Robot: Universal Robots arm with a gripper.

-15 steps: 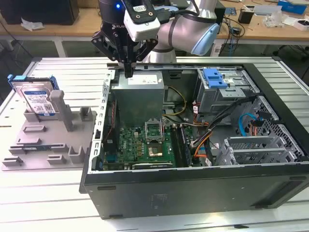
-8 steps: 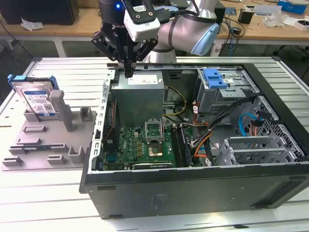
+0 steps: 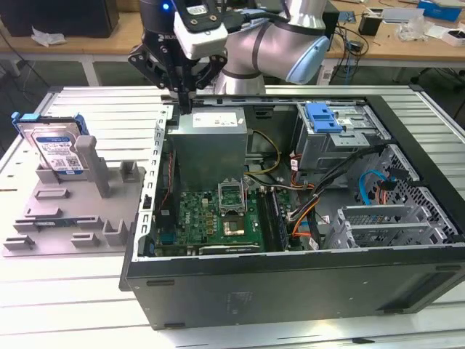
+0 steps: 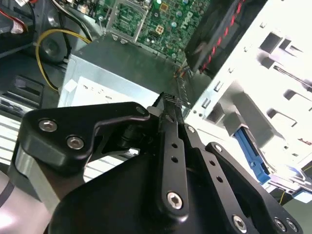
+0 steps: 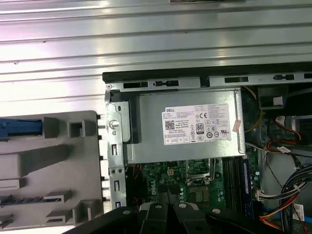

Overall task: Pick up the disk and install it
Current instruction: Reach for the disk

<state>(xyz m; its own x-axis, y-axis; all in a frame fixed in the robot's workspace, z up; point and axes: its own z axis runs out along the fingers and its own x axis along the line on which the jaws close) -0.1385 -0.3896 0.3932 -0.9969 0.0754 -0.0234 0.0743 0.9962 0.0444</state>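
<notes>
**Empty claw over the case, disk on its stand**

We see the claw [image 3: 182, 98] pressed together and holding nothing. It hangs above the edge of the open computer case [image 3: 290, 291], over the power supply [image 3: 211, 142] inside it. The disk [image 3: 57, 149] leans upright in the grey fixture [image 3: 73, 218] on the counter [image 3: 94, 102], just beside the case and apart from the claw.

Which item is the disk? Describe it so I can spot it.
To the exterior view's left of the open computer case lies a grey fixture tray. The disk stands propped at its far corner: silver, with a blue-and-white label and blue carrier frame, unlike the grey posts beside it.
</notes>
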